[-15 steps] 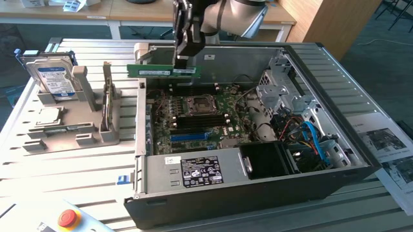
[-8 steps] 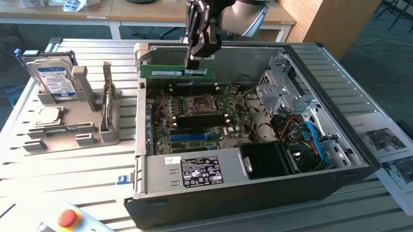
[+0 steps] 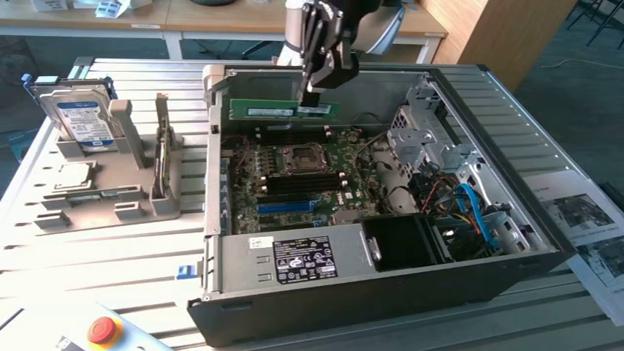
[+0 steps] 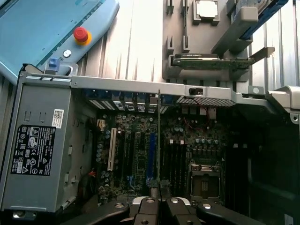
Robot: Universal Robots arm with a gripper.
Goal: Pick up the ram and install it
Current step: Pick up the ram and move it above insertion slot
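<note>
The ram, a long green stick, hangs level and on edge above the open computer case, over the back part of the motherboard. My gripper is shut on the stick's end toward the exterior view's right. In the wrist view the ram appears edge-on as a thin line running out from my gripper, with its fingers closed on either side. It lies between the blue slot and the black memory slots beside the processor socket.
A grey fixture at the exterior view's left holds a hard drive, an upright card and a square silver processor chip. Power supply and drive cage crowd the case. A red stop button sits in front.
</note>
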